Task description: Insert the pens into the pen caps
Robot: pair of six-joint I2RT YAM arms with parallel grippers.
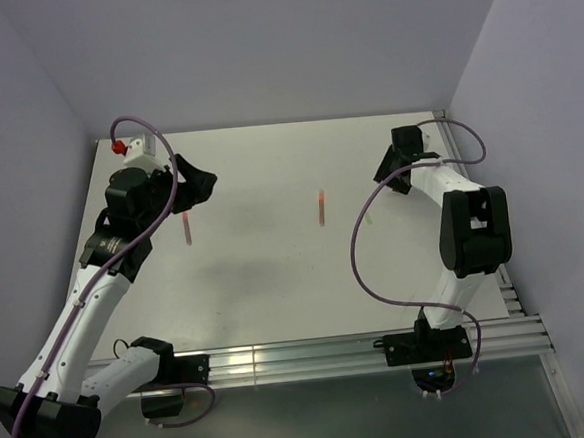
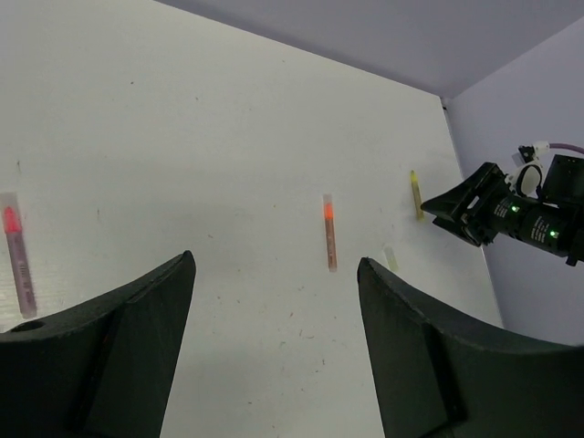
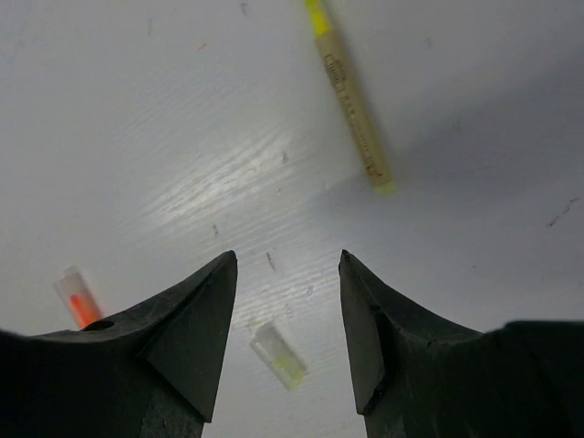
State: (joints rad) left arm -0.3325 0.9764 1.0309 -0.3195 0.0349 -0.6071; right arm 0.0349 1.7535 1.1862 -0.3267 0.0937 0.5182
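Top view: left pincer (image 1: 204, 182) is open, nothing held. Red pen (image 1: 186, 228) lies just at its 6 o'clock, axis 12-to-6. Second red pen (image 1: 320, 207) lies mid-way across the table (image 1: 268, 301). Right pincer (image 1: 384, 172) is open, empty. Yellow-green cap (image 1: 369, 212) is faintly seen at its 7 o'clock.

Left wrist view: mostly bare table is seen between the spread jaws. Second red pen is at 1 o'clock, well apart.

Right wrist view: yellow-green cap (image 3: 278, 354) lies at 6 o'clock of the jaw gap, axis 10-to-4, short, translucent. Tan pen is at 12 o'clock, yellow-tipped, axis 11-to-5. The right arm is judged nearer to both.
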